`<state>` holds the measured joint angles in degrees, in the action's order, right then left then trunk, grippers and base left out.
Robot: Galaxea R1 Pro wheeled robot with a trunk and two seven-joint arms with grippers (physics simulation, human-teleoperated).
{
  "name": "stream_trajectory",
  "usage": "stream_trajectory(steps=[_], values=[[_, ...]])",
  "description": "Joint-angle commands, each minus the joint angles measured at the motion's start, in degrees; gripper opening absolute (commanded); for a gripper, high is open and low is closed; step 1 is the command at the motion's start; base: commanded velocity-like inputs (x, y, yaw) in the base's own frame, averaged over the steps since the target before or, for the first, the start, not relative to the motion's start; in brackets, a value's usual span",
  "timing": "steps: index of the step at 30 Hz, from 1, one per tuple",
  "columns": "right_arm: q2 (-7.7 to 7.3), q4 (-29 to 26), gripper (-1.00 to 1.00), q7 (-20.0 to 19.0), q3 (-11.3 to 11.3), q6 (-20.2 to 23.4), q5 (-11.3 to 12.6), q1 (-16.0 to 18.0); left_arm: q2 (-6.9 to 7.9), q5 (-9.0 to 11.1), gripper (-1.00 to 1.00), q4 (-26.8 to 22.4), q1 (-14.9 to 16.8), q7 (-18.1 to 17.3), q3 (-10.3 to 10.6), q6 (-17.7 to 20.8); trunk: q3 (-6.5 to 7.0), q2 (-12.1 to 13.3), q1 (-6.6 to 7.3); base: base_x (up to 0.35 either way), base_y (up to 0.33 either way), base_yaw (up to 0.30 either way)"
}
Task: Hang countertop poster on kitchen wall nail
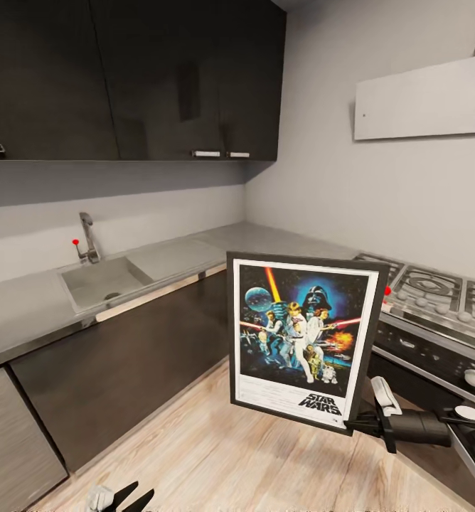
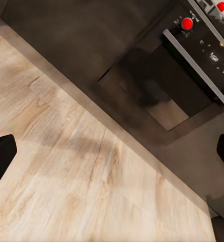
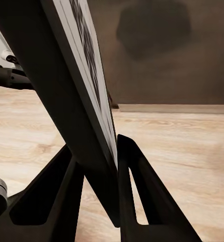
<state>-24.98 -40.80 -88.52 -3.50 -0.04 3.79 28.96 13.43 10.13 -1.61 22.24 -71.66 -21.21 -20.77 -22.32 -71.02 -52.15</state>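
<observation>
The poster [image 1: 305,336] stands upright in the air over the wood floor [image 1: 216,455], in front of the hob [image 1: 429,288], well off the surface [image 1: 188,252]. My right jaws [image 1: 353,425] pinch its lower corner; my left jaws [image 1: 127,496] hang spread wide.

Right fingers [image 3: 127,181] clamped, left fingers [image 2: 2,154] spread

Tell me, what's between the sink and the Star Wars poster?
In the head view, bare grey countertop and the dark cabinet fronts below it lie between the sink and the poster, which the right gripper holds over the floor.
</observation>
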Motion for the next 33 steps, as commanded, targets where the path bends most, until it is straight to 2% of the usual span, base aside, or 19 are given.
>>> stream_trajectory(steps=[1, 33], values=[[-0.02, 0.0, -1.00, -0.2, 0.0, 0.2, 0.1, 0.0, 0.02, 0.5, 1.00, 0.1, 0.1, -0.2, 0.4, -0.2, 0.02, 0.4, 0.23, 0.000, 0.000, 0.000], [-0.06, 0.0, -1.00, -0.2, -0.3, 0.1, 0.2, 0.0, 0.02, 0.5, 1.00, 0.1, 0.0, -0.1, 0.4, -0.2, 3.10, 13.2, 7.25, 0.000, 0.000, 0.000]])
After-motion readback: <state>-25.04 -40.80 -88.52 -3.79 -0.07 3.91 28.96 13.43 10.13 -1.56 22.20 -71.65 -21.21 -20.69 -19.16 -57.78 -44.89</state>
